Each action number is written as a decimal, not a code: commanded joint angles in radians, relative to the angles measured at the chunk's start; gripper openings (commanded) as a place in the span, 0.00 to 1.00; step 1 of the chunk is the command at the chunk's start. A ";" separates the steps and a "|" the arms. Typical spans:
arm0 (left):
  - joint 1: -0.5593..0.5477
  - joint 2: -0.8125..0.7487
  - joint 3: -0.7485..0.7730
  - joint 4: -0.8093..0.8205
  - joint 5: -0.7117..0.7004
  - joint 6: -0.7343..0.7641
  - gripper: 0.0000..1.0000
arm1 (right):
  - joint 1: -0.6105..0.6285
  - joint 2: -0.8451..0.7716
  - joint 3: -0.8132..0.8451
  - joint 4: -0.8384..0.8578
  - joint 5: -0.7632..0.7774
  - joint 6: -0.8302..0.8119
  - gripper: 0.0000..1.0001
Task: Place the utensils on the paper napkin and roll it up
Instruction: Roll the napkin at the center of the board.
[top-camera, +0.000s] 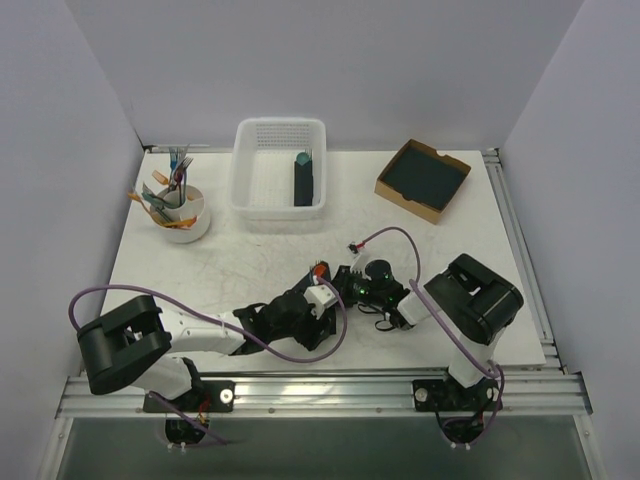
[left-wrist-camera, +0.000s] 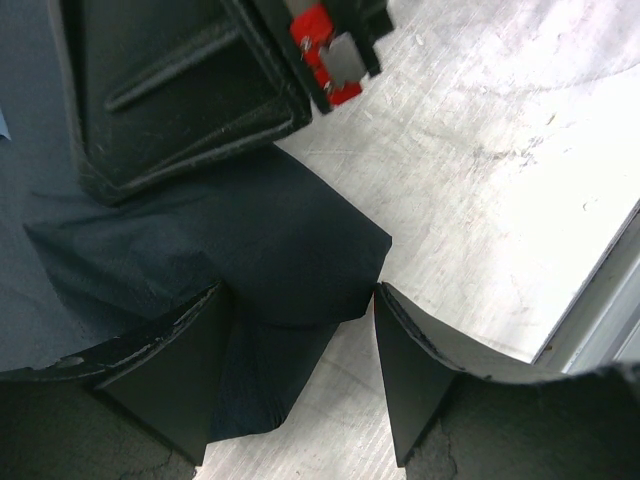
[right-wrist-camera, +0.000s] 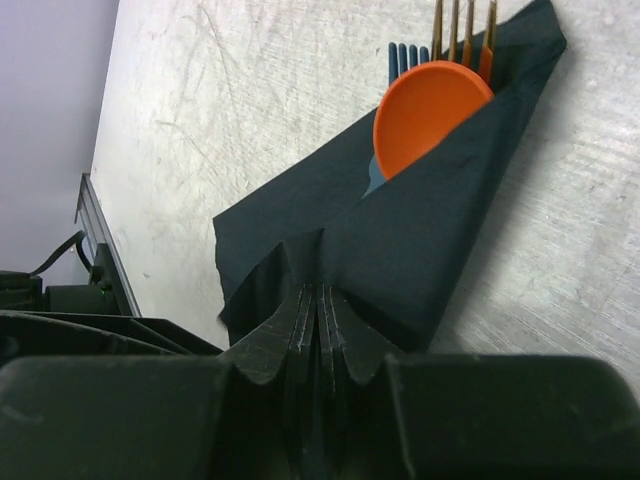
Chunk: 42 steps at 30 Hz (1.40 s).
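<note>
The dark paper napkin (right-wrist-camera: 440, 210) lies folded over the utensils. An orange spoon (right-wrist-camera: 432, 108) and orange fork tines (right-wrist-camera: 466, 30) stick out of its far end, with blue tines (right-wrist-camera: 404, 55) beside them. My right gripper (right-wrist-camera: 318, 292) is shut on a pinched fold of the napkin's near edge. My left gripper (left-wrist-camera: 300, 300) is open, its fingers (left-wrist-camera: 410, 370) straddling a corner of the napkin (left-wrist-camera: 270, 250) on the table. In the top view both grippers, left (top-camera: 318, 300) and right (top-camera: 347, 284), meet at the table's front middle and hide most of the napkin. An orange tip (top-camera: 318, 268) shows there.
A white basket (top-camera: 245, 165) at the back holds a dark roll with a teal tip (top-camera: 303, 180). A cardboard box of dark sheets (top-camera: 423, 178) stands at the back right. A white cup of assorted utensils (top-camera: 182, 212) stands at the back left.
</note>
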 joint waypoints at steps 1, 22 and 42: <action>-0.007 -0.014 0.007 0.012 0.012 0.012 0.67 | 0.017 0.037 0.028 0.071 -0.011 0.009 0.05; 0.033 -0.304 0.193 -0.557 -0.460 -0.234 0.71 | 0.075 -0.044 -0.072 -0.048 0.335 0.070 0.02; 0.147 -0.153 0.208 -0.734 -0.496 -0.702 0.74 | 0.178 -0.084 -0.046 -0.093 0.438 0.071 0.04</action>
